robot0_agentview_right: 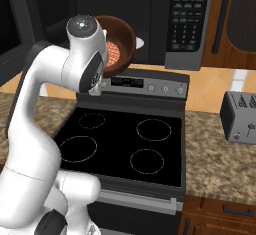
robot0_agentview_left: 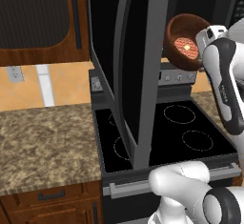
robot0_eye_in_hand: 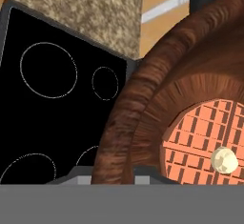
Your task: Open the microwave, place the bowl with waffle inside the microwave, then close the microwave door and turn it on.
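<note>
Bowl point(robot0_agentview_left: 186, 42), small, round, dark reddish-brown and wood-grained, rides in my gripper point(robot0_eye_in_hand: 107, 178), the jaws narrowed on its rim, which cuts close across the hand view. It reads as stiff and light, but the round orange waffle point(robot0_eye_in_hand: 202, 144) with its pale butter pat lies loose inside, and the bowl is tipped toward the left base camera, so I judge the load could slide if I roll my wrist further. The rim is the only sensible hold, and a thin one; a sharp swing might let it pivot.

My arm rises with the elbow high, hand up above the black glass-topped stove point(robot0_agentview_right: 130, 144), just before the large black microwave point(robot0_agentview_right: 155, 19). Its grey-framed dark glass door point(robot0_agentview_left: 138, 75) stands swung open on my left.
</note>
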